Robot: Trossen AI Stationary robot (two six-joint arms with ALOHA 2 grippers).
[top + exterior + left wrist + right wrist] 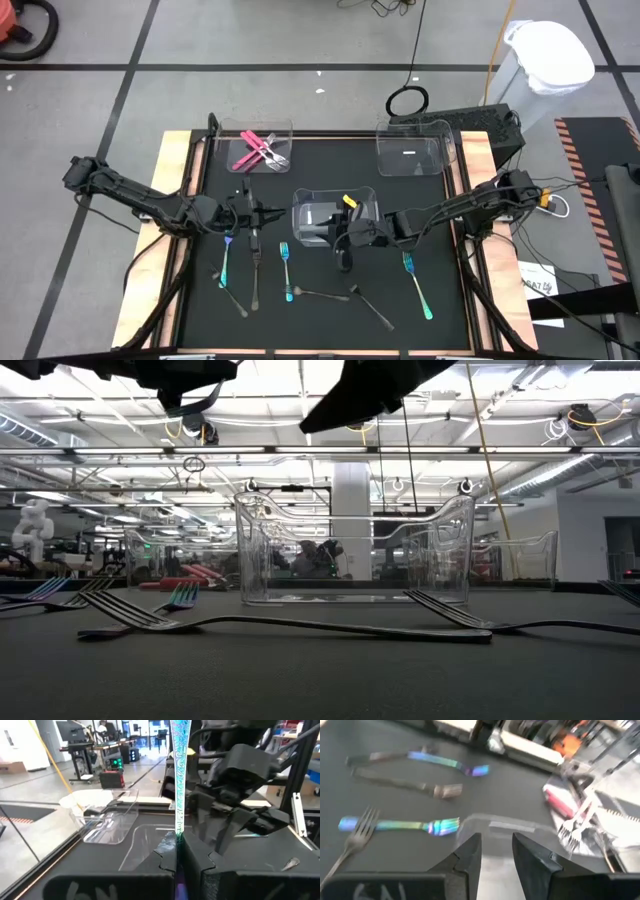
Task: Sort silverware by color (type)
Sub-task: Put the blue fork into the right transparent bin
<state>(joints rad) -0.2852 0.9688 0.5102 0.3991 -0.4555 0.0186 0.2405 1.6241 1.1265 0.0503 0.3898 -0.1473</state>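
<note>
**Q:** How is the work surface laid out?

**A:** Black matting is laid over the table [440,310], which is framed in pale wood. Three clear bins are set on it: a far-left bin [222,140], a far-right bin [412,150] and a centre bin [318,198].

**Q:** Where is the silverware located?

**A:** Pink pieces [256,150] are seen crossed inside the far-left bin. The rest is spread flat on the near half of the mat. An iridescent fork [225,262], a grey fork [255,262] and a blue-handled fork [286,270] lie left of centre. A second grey fork [322,294] and a third grey fork [372,307] lie near the front edge. A teal fork [417,287] lies alone on the right.

**Q:** What is the state of the left gripper?

**A:** The left gripper [268,212] is held just left of the centre bin, above the mat. Its fingers are clamped together on an iridescent handle [179,775], which stands upright between them. Its head is hidden, so it is possibly a fork, but the type cannot be confirmed.

**Q:** And the right gripper?

**A:** The right gripper [496,842] is positioned at the near side of the centre bin. Its fingers [470,852] are set apart, and nothing is seen between them.
</note>
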